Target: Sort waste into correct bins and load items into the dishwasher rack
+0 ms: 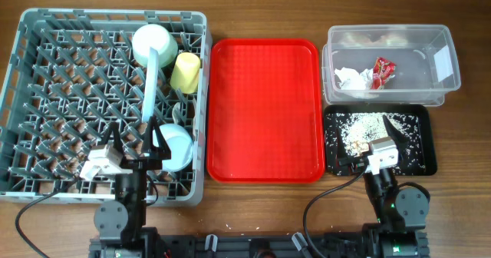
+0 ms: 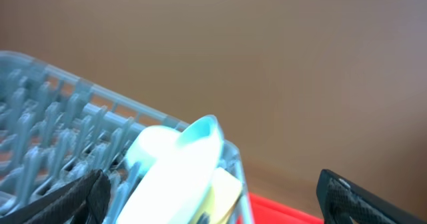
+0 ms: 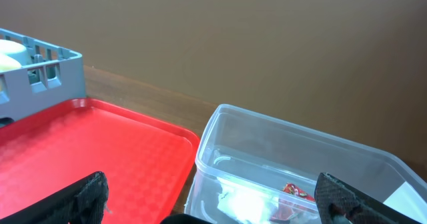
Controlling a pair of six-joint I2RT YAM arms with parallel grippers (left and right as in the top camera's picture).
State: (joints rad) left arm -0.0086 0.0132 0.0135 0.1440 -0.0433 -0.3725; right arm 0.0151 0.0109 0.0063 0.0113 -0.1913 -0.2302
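The grey dishwasher rack holds the pale green bowl, the yellow cup, the pale blue plate on edge and the pale blue bowl. The clear tub holds the white napkin and red wrapper. The black tray holds rice-like scraps. My left gripper is open and empty over the rack's front right; its view shows the plate and cup. My right gripper is open and empty over the black tray; its view shows the tub, napkin and wrapper. Fork and spoon are not clearly visible.
An empty red serving tray lies between the rack and the bins, also in the right wrist view. Wooden table surrounds everything. Arm bases and cables sit at the front edge.
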